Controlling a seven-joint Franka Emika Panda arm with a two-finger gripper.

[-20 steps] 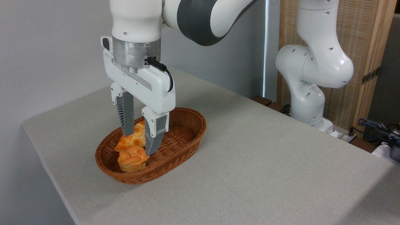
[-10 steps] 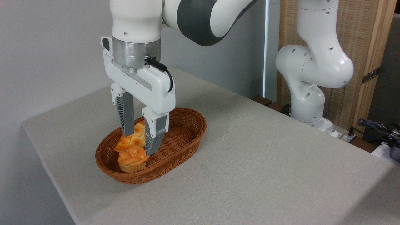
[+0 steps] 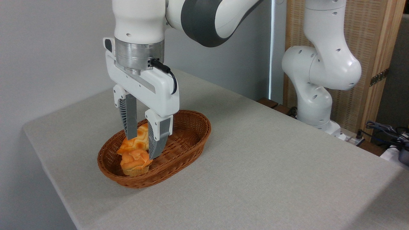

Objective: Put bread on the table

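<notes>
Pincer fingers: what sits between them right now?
In the fixed camera view, the longer braided golden loaf shows between the pincer fingers, inside the brown oval wicker basket.

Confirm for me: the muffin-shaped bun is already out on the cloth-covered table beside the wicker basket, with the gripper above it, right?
Not quite. The camera view shows the muffin-shaped bun still inside the brown wicker basket, next to the braided loaf, not out on the table. The rest holds: the gripper is right above it, fingers spread.
</notes>
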